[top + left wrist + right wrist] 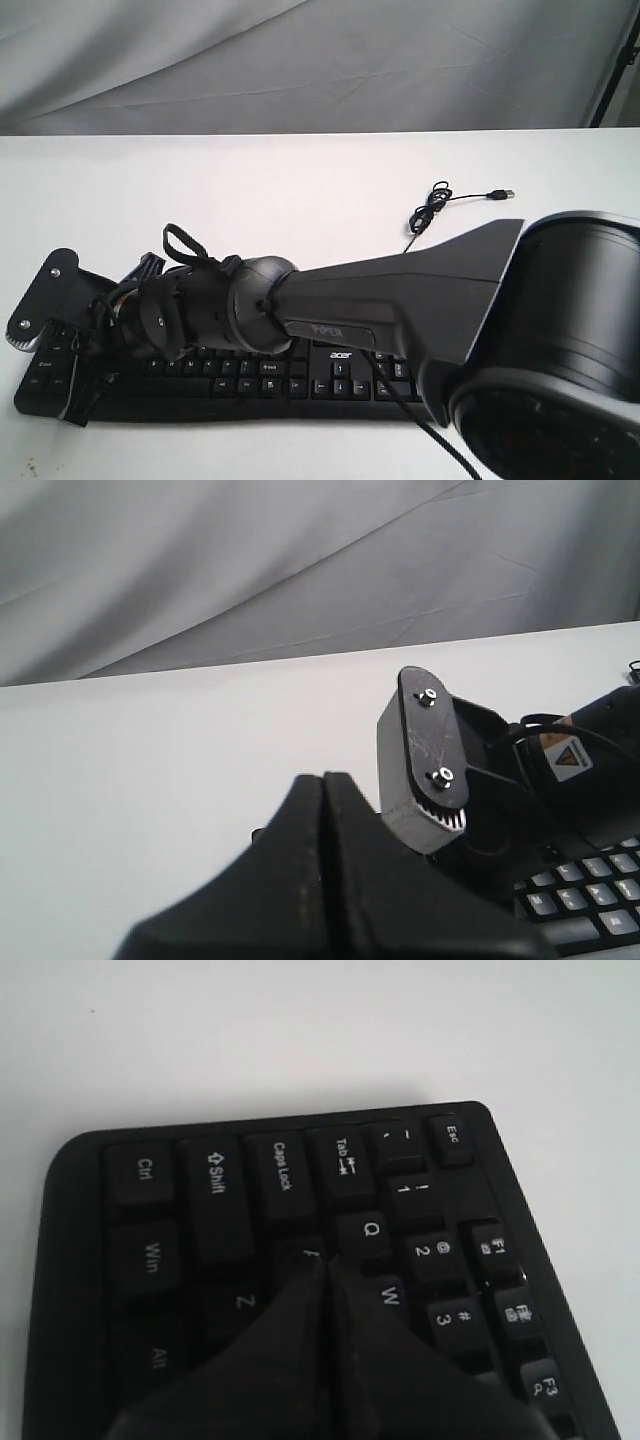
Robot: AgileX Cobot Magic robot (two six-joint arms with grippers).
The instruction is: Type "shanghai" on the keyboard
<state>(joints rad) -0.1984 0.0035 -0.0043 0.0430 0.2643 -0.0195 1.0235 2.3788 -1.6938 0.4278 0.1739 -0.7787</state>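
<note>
Low and right of centre in the exterior frame, a white "acer" logo [341,354] stands on the keyboard [250,385]. In the right wrist view its keys [280,1165] read Ctrl, Shift, Caps Lock, Tab, Esc, Win, Alt, Q, W, Z, 1, 2 and 3. The right arm [600,720] bears a yellow warning-triangle sticker [565,760].

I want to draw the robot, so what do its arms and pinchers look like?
The right arm is black: a fat round joint, a long tapering shell with small grey lettering, and looped black cables near the wrist. A yellow warning triangle sticker sits on it. The left gripper and right gripper both have smooth black wedge-shaped fingers.
</note>
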